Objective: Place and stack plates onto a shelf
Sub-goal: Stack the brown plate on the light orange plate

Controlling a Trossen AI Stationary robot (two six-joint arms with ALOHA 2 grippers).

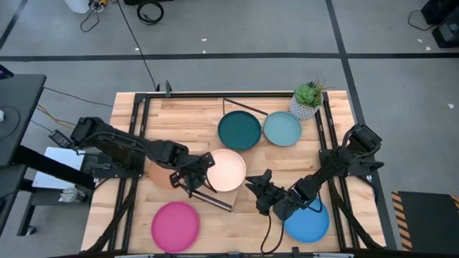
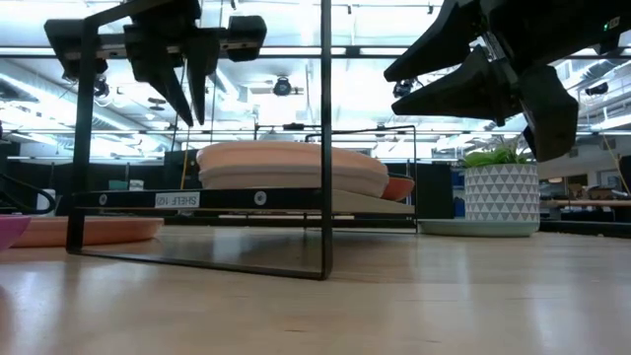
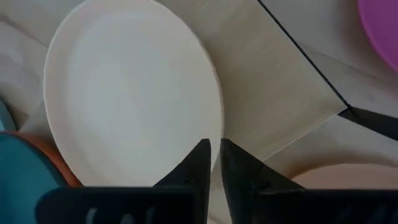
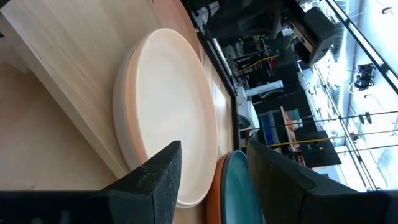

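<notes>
The shelf (image 1: 214,196) stands mid-table, its board (image 3: 273,87) on a black wire frame (image 2: 197,199). A cream plate (image 1: 226,170) lies on it, on top of another pale plate (image 2: 296,180). My left gripper (image 1: 192,176) hovers above the cream plate's rim (image 3: 214,124), its fingers only a narrow gap apart. My right gripper (image 1: 259,188) hangs open in the air beside the shelf's right side, pointing at the stack (image 4: 168,112). On the table lie a pink plate (image 1: 175,226), a bright blue plate (image 1: 307,221), a dark teal plate (image 1: 239,130), a light blue plate (image 1: 282,128) and a tan plate (image 1: 158,172).
A potted plant (image 1: 308,100) stands at the far right, beside the light blue plate. An orange plate (image 3: 62,168) lies under the dark teal one (image 3: 25,183). The tan plate (image 3: 348,177) lies partly under my left arm. Bare tabletop (image 1: 237,226) lies between the pink and bright blue plates.
</notes>
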